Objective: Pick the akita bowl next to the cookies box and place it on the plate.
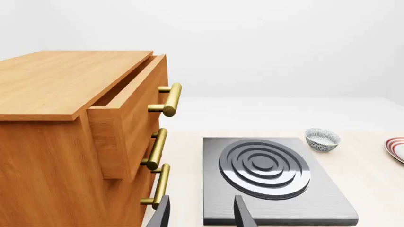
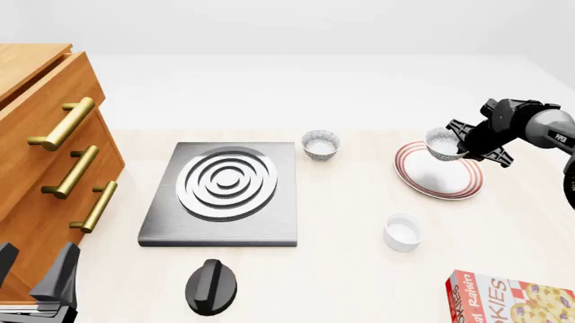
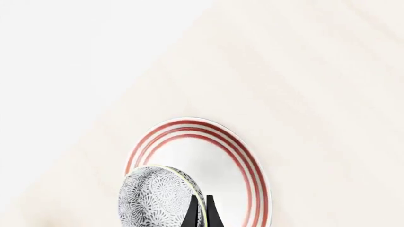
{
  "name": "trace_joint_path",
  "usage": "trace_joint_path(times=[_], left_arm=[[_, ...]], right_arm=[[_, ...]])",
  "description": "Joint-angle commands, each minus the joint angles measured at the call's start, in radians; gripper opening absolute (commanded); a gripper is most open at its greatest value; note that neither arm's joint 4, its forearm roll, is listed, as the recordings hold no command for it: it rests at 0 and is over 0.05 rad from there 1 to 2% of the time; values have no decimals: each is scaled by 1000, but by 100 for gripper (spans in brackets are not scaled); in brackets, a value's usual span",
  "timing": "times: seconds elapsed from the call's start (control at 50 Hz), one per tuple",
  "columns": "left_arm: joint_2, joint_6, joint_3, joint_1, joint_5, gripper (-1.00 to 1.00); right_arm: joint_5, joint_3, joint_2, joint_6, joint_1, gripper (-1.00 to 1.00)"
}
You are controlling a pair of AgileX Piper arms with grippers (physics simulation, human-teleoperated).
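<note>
Beside the plate: cup, cookies box

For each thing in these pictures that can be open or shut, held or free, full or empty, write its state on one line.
Wooden cabinet's top drawer: pulled partly open.
Right gripper: shut on the held akita bowl's rim.
Held grey-patterned akita bowl: lifted above the red-ringed white plate, empty.
Left gripper: open, empty.
Second akita bowl: free on the table, empty.
Plain white cup: free, upright.
</note>
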Motion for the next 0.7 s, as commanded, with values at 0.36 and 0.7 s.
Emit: trace_joint_path(times=[0.36,0.7], left_arm=[[0,0,0,0,0,100],[0,0,0,0,0,100]], right_arm=[[-66,62,20,12,4,-100],[-93,80,38,19,7,-100]])
